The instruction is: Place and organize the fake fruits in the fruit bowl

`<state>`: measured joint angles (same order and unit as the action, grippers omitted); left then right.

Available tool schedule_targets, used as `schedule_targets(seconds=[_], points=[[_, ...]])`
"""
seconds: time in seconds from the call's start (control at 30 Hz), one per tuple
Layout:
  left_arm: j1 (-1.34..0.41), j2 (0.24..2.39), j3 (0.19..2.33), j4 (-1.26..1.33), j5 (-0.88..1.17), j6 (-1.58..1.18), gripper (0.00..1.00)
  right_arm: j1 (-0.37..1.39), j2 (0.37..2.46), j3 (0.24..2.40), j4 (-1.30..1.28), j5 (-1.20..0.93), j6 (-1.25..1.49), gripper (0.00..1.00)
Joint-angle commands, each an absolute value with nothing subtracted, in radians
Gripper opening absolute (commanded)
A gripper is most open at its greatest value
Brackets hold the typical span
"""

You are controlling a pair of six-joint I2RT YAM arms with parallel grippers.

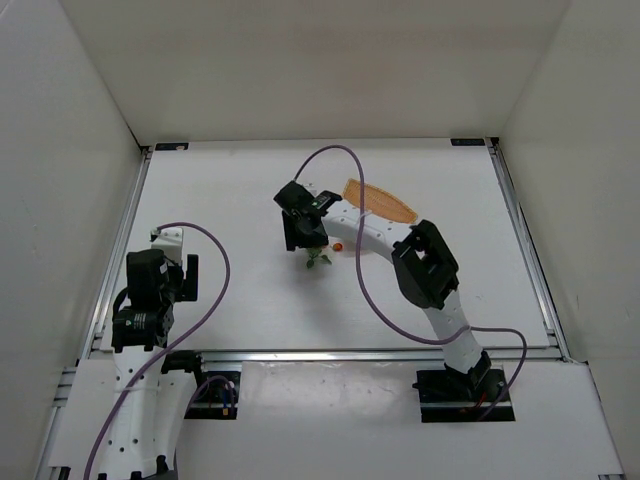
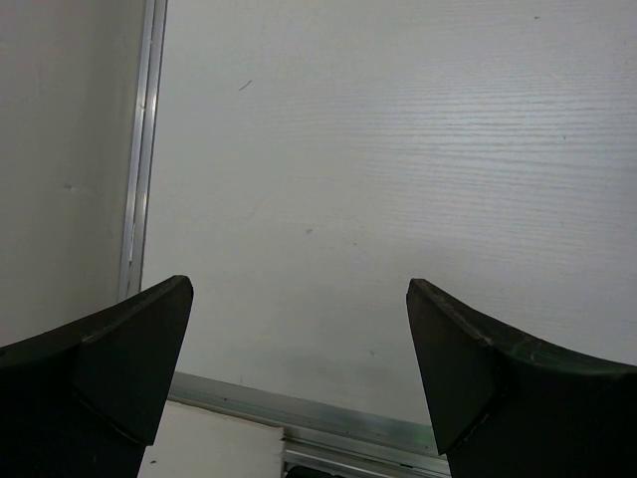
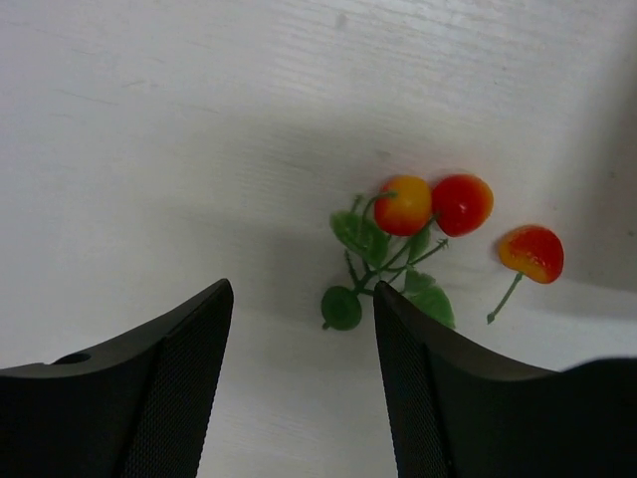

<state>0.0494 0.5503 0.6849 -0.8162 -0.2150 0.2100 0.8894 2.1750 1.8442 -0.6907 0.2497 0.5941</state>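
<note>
Bright diffuse light throughout; a soft shadow falls around the fake fruits (image 3: 403, 206).

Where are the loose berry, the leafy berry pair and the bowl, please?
loose berry (image 3: 531, 252), right wrist view, its round body.
leafy berry pair (image 3: 403, 206), right wrist view, left berry.
bowl (image 1: 385, 203), top view, its uncovered part.

white arms (image 1: 448, 330), black joints (image 1: 428, 265), purple cables (image 1: 338, 148)
</note>
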Motion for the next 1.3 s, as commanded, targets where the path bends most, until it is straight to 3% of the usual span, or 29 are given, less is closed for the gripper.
schedule_targets(seconds=[0.0, 0.27, 0.33, 0.37, 0.4, 0.53, 0.6, 1.0, 1.27], points=[[0.054, 0.543, 0.674, -0.822, -0.192, 0.215, 1.0, 0.891, 2.206, 1.885, -0.823, 0.323, 0.658, 0.63], [0.054, 0.561, 0.673, -0.822, -0.192, 0.215, 1.0, 0.891, 2.276, 1.894, -0.854, 0.324, 0.678, 0.63], [0.054, 0.561, 0.673, -0.822, -0.183, 0.215, 1.0, 0.891, 2.305, 1.894, -0.854, 0.31, 0.667, 0.58], [0.054, 0.571, 0.683, -0.822, -0.183, 0.215, 1.0, 0.891, 2.315, 1.905, -0.854, 0.31, 0.657, 0.54], [0.054, 0.571, 0.683, -0.822, -0.183, 0.215, 1.0, 0.891, 2.327, 1.905, -0.854, 0.31, 0.657, 0.4], [0.054, 0.571, 0.692, -0.822, -0.183, 0.215, 1.0, 0.891, 2.327, 1.916, -0.854, 0.291, 0.647, 0.1], [0.054, 0.58, 0.692, -0.822, -0.183, 0.215, 1.0, 0.891, 2.315, 1.916, -0.845, 0.256, 0.637, 0.01], [0.054, 0.598, 0.71, -0.822, -0.146, 0.244, 1.0, 0.881, 2.014, 1.87, -0.716, 0.161, 0.568, 0.0], [0.054, 0.598, 0.719, -0.831, -0.046, 0.33, 1.0, 0.723, 1.919, 1.842, -0.716, 0.181, 0.61, 0.0]])
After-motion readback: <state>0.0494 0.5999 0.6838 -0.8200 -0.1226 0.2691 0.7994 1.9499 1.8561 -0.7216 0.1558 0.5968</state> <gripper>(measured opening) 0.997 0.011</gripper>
